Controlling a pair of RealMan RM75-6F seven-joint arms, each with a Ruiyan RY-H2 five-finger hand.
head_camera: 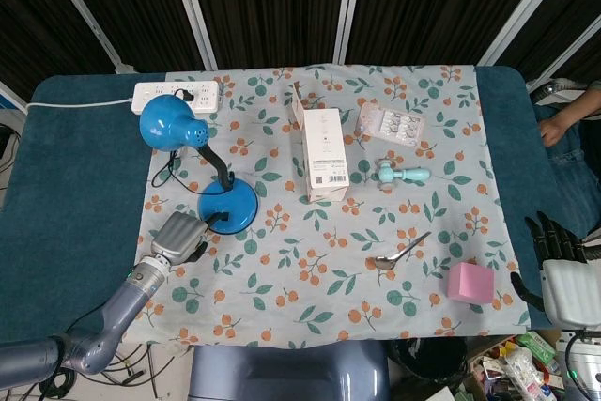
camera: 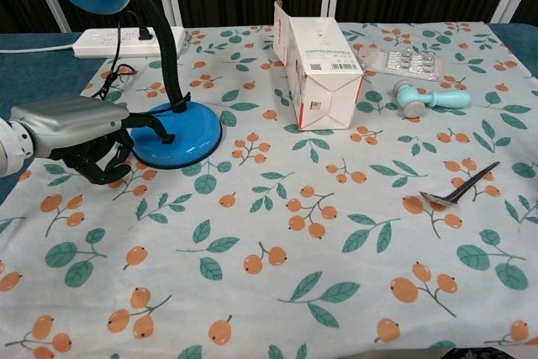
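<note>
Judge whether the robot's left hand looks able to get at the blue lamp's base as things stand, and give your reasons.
Probably yes. The left hand lies on the cloth right beside the lamp base, its fingers reaching the rim. Nothing stands between them; only the thin black cord lies nearby, and the lamp neck rises behind.
</note>
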